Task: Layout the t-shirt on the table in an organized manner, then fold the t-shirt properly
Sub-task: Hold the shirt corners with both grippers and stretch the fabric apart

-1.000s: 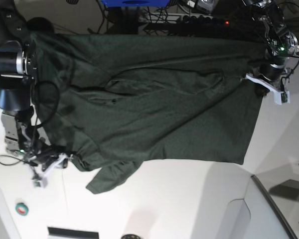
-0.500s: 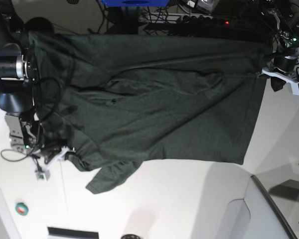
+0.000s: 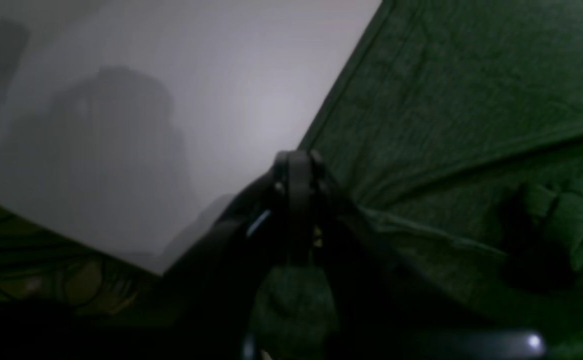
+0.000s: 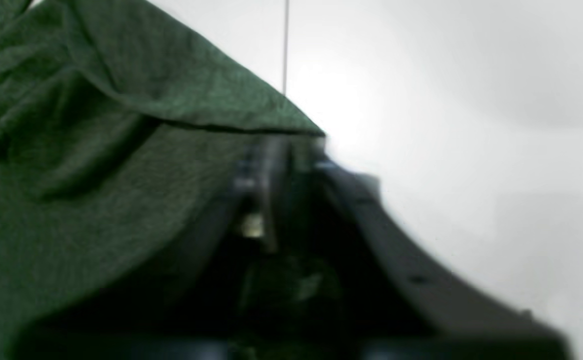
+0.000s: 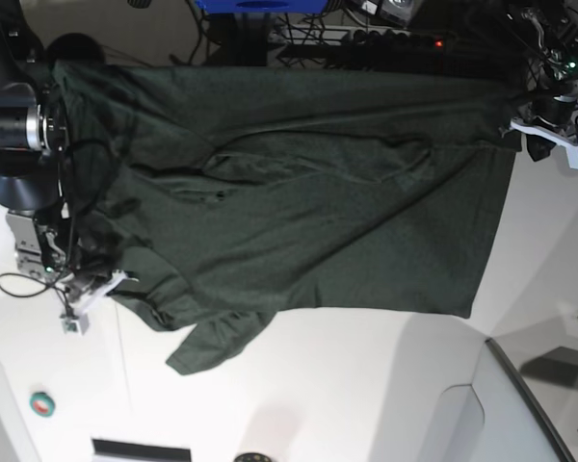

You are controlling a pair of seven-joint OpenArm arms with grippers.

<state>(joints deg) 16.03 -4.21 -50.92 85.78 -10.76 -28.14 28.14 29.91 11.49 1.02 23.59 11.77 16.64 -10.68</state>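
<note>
Glossy white table point(image 5: 366, 385) underneath, with a thin dark seam line running off toward its near edge. Beyond the far edge, dark clutter: cables, a power strip with a red light, something blue. Raised grey-white panel with a dark edge point(image 5: 520, 395) at the near corner on the base view's right; small green roll point(image 5: 42, 403) near the opposite near corner.

Spread across the far half of the table, the dark green t-shirt point(image 5: 308, 221), long axis running side to side in the base view, straight hem toward the left arm's side, one short sleeve point(image 5: 212, 342) flopped toward the near edge, broad creases across the middle.

At the hem's far corner, left gripper point(image 3: 294, 167), jaws pressed together on the cloth edge. At the shoulder near the sleeve, right gripper point(image 4: 276, 150), jaws closed, pinching a fold of the t-shirt.
</note>
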